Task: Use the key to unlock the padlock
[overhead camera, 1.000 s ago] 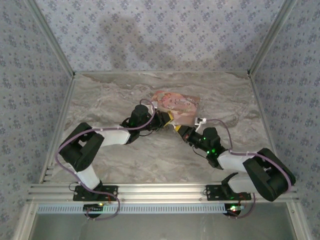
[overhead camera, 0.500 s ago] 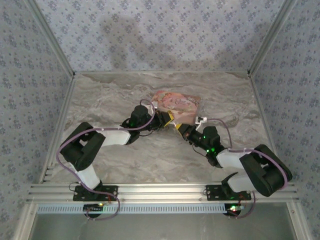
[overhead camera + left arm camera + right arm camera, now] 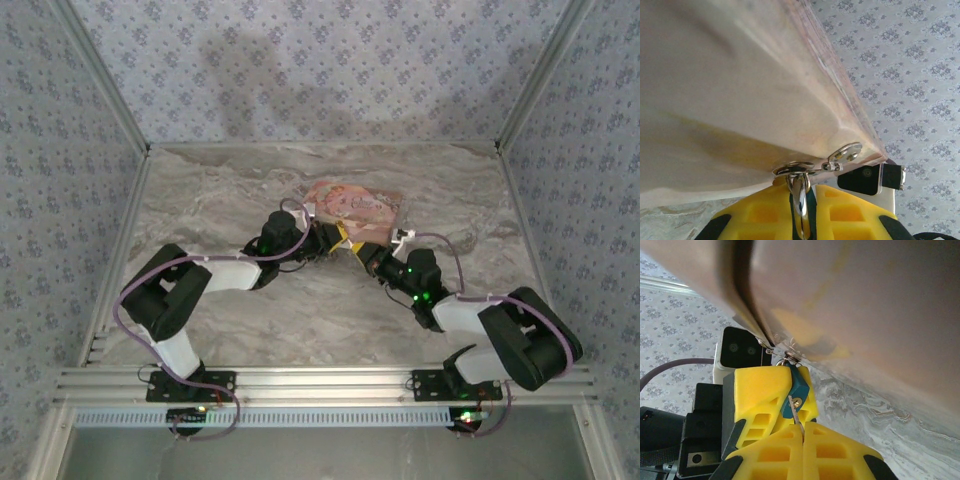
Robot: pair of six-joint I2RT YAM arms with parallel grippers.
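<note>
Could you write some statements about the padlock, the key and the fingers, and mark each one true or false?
1. The right fingers pinch the key. True.
2. The padlock lies loose on the table. False: it hangs from the clasp at the edge of the box.
3. The key's tip reaches the padlock's blue body. True.
4. The left fingers stand wide open. False: they are closed on the padlock.
</note>
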